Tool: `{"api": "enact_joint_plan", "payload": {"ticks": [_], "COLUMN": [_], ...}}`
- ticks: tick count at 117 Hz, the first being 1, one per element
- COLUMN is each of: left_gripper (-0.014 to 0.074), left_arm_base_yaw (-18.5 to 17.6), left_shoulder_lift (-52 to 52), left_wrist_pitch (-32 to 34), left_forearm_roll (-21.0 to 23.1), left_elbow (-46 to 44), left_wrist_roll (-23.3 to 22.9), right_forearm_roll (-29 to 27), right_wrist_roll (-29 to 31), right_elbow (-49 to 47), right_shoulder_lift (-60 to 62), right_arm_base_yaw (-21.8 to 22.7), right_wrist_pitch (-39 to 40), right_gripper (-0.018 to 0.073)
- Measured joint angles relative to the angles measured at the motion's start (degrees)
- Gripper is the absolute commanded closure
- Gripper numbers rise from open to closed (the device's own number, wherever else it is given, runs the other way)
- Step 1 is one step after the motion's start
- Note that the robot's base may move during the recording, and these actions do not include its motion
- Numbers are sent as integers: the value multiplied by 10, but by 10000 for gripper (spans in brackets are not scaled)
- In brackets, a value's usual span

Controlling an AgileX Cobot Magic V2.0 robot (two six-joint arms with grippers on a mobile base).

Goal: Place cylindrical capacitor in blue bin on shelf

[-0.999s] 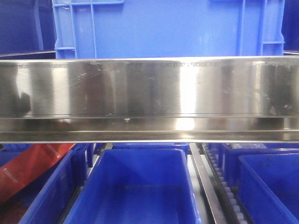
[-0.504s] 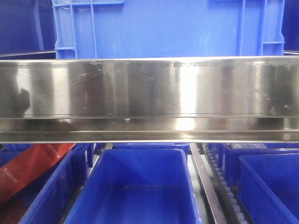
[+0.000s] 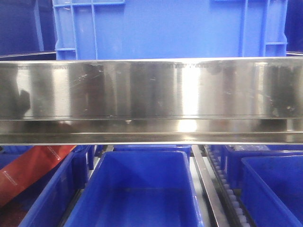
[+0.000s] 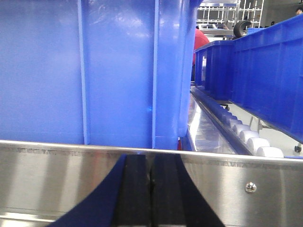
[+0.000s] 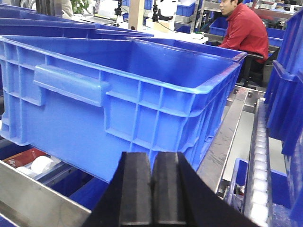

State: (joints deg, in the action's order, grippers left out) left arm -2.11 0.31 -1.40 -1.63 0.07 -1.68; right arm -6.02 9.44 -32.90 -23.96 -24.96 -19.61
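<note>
Although I searched every view for lettering, I could read none: the red sheet [image 3: 28, 172] lying in a lower bin at the front camera's left edge carried print too small to make out. Nearest my left wrist camera, the left gripper [image 4: 151, 189] had its black pads pressed flat together with nothing between them, right in front of the shelf [image 4: 265, 182] rail. The right gripper [image 5: 152, 189] was likewise closed and empty. Beyond it stood the blue bin [image 5: 142, 61], open-topped, its inside partly visible to me. Only the front camera showed the lower tier of bins [image 3: 142, 189] under the scuffed rail; the right wrist showed a person in red [image 5: 244, 28] seated far behind. I could not find the cylindrical capacitor in any view.
</note>
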Motion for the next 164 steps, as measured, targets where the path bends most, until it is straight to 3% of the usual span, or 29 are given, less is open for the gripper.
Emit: {"api": "enact_joint_plan", "payload": {"ticks": [21,40,54,76,102,164], "left_gripper": [707,707,707,707,707,707], "left_arm_base_yaw": [0,0,0,0,0,0], "left_shoulder_lift": [0,0,0,0,0,0], "left_wrist_pitch": [0,0,0,0,0,1], "left_forearm_roll": [0,0,0,0,0,0], "left_elbow": [0,0,0,0,0,0], "left_wrist_roll": [0,0,0,0,0,0], "right_forearm_roll": [2,3,4,4,4,14], "right_wrist_roll": [1,1,1,1,1,0], "right_elbow": [39,137,211,292,327,327], "right_shoulder_lift": [13,56,99,167,234,238], "right_arm_base_yaw": [81,153,193,246,260,260], "right_wrist_pitch": [32,101,144,149,141,132], "right_gripper": [722,722,722,722,722,722]}}
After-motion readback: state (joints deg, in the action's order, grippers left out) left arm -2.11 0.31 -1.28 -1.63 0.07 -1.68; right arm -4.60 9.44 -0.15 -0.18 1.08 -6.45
